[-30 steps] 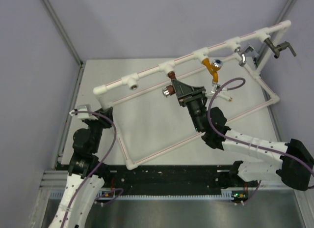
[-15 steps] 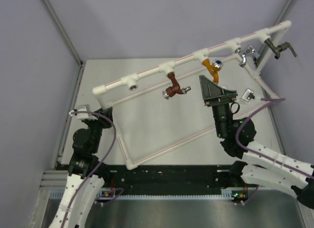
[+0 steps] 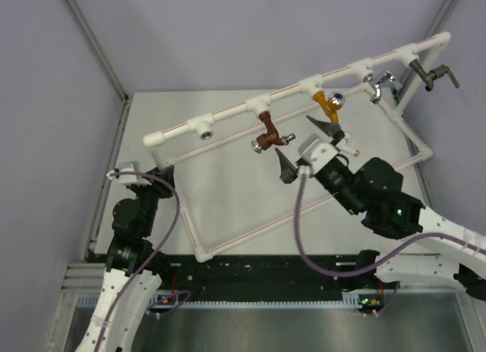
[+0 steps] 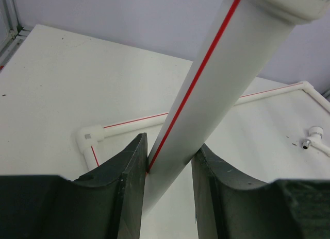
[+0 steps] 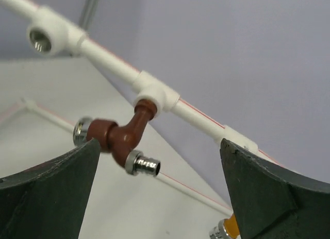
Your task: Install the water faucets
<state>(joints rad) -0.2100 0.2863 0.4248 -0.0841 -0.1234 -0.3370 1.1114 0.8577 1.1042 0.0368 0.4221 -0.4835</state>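
A reddish-brown faucet (image 3: 266, 133) with a silver tip hangs screwed into a tee of the white pipe frame (image 3: 228, 111). In the right wrist view this brown faucet (image 5: 119, 137) sits just ahead of my fingers, below its tee. My right gripper (image 3: 304, 147) stands wide open just to the right of it, holding nothing. My left gripper (image 4: 170, 146) is shut on a slanted leg of the pipe frame (image 4: 206, 95) at the frame's left end. A small white faucet (image 4: 313, 138) lies on the table inside the frame.
Further right along the top pipe hang a yellow faucet (image 3: 328, 103), a silver one (image 3: 377, 85) and a dark grey one (image 3: 433, 75). An empty tee socket (image 3: 203, 127) faces out at the left end. The frame's base pipes (image 3: 250, 227) lie across the table.
My right gripper opened and let go of the brown faucet, swung off to the right, then came back turned beside it. The faucet stays in its tee. The left arm has not moved.
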